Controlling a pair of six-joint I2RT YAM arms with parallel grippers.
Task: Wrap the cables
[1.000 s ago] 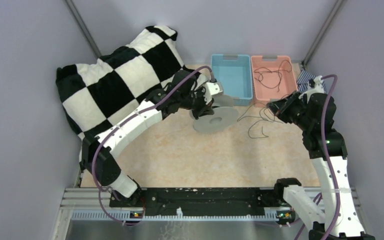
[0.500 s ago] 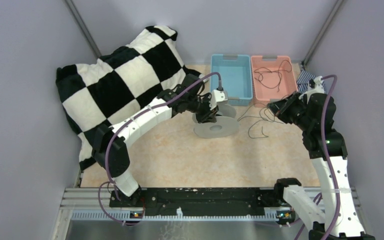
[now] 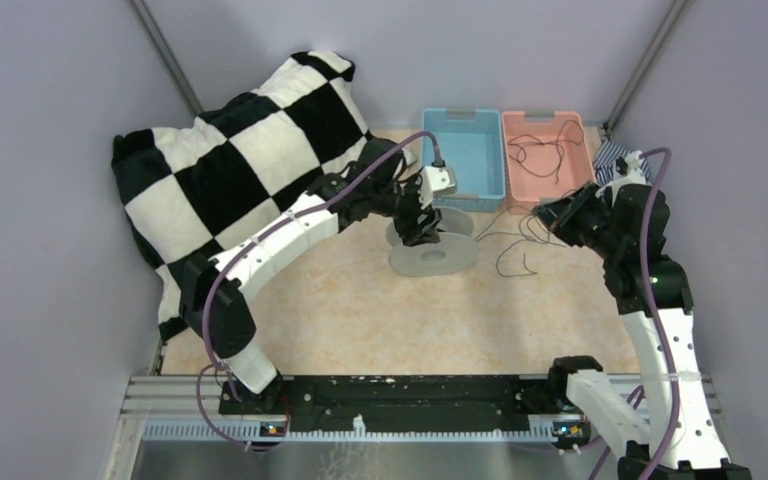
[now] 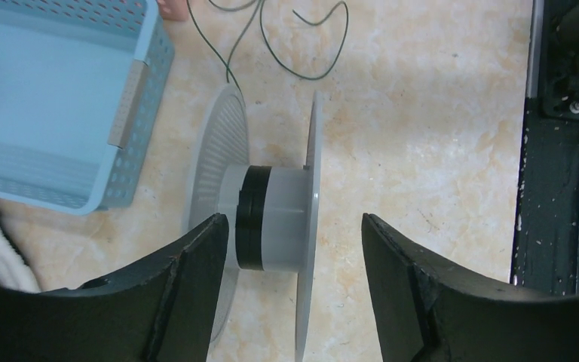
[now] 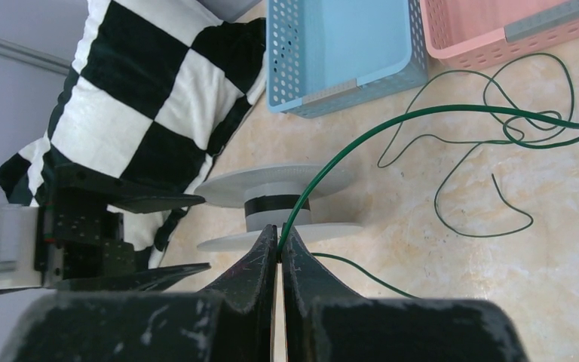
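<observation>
A pale grey spool (image 3: 434,254) lies on the table with a band of black tape round its core (image 4: 250,219). My left gripper (image 3: 421,226) is over it and open; its jaws (image 4: 294,226) stand either side of one flange (image 4: 313,188) without touching it. My right gripper (image 5: 279,230) is shut on a thin dark cable (image 5: 422,113) that runs to loose loops on the table (image 3: 512,255). In the top view the right gripper (image 3: 552,214) is just right of the spool. More cables (image 3: 540,150) lie in the pink bin.
A blue bin (image 3: 463,160) and a pink bin (image 3: 548,195) stand side by side at the back. A black-and-white checkered pillow (image 3: 230,150) fills the back left. A striped cloth (image 3: 612,157) lies by the right wall. Walls close in on both sides.
My left gripper has opened and let go of the spool, which now rests on the table. The right gripper has stayed put, still pinching the cable.
</observation>
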